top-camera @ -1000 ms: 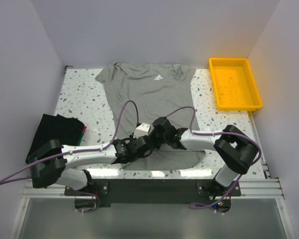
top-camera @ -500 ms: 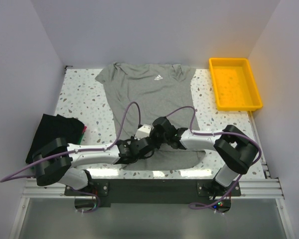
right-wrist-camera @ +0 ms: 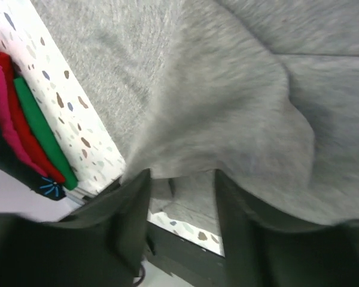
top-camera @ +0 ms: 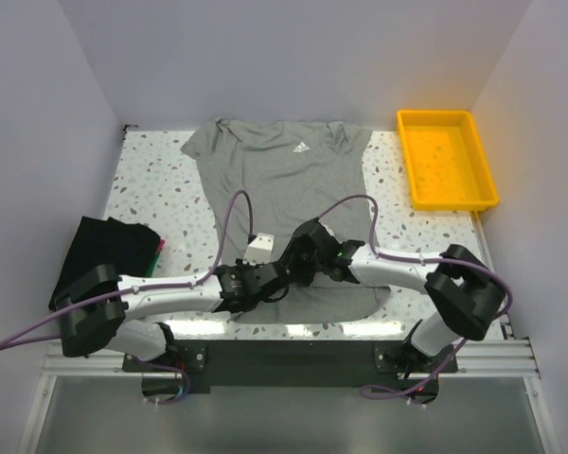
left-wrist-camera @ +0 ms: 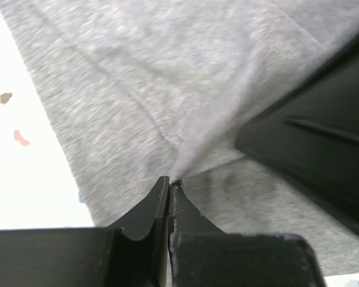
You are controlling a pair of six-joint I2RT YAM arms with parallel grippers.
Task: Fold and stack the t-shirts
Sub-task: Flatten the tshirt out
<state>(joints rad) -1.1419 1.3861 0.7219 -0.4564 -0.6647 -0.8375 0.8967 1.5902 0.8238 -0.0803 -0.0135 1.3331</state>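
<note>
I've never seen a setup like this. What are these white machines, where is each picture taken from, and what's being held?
Two white robot arms, the left arm and the right arm, stand at the near edge of a speckled table. One picture looks down from above; the others come from wrist cameras. A heather-grey short-sleeved t-shirt lies spread out, beside a yellow plastic tray and a pile of folded dark clothes. The left gripper is shut, pinching the grey fabric; the right gripper is open.

Lab cell: white walls (top-camera: 265, 57), speckled table (top-camera: 161, 189)
</note>
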